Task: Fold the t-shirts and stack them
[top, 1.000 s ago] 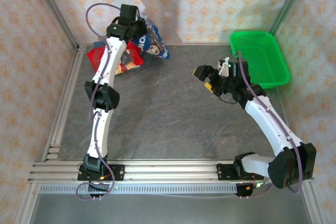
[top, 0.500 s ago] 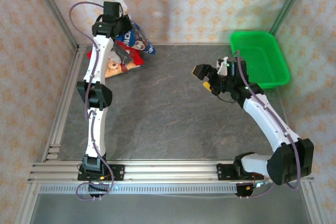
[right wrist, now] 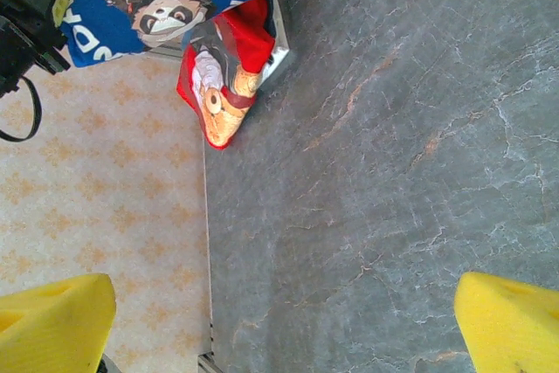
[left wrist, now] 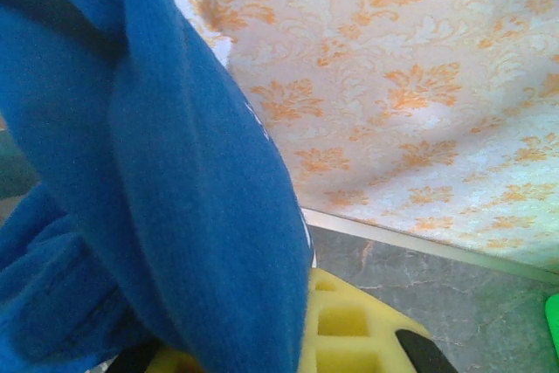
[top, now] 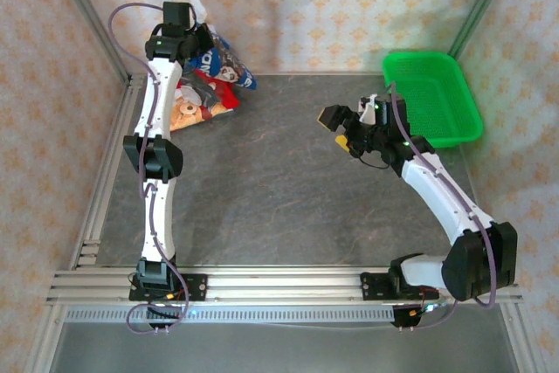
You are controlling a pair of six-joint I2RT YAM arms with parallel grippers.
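Observation:
My left gripper point(top: 186, 37) is shut on the royal-blue t-shirt point(top: 224, 65), which hangs from it high in the back left corner. In the left wrist view the blue cloth point(left wrist: 157, 172) drapes over a yellow pad point(left wrist: 354, 329). The red teddy-bear t-shirt point(top: 196, 107) lies crumpled on the table below it, by the left rail. My right gripper point(top: 342, 131) hovers open over the table's right middle with nothing in it. The right wrist view has its yellow fingertips point(right wrist: 511, 325) wide apart, with the blue t-shirt point(right wrist: 96, 28) and the red one point(right wrist: 229, 76) far ahead.
A green mesh basket point(top: 419, 59) stands at the back right, just behind the right wrist. Patterned walls close the back and sides. An aluminium rail point(top: 112, 163) runs along the left edge. Dark stone tabletop point(top: 271, 189) lies bare between the arms.
The left arm has swung left and back, carrying the blue t-shirt up into the corner and uncovering more of the red one. The right arm has barely moved.

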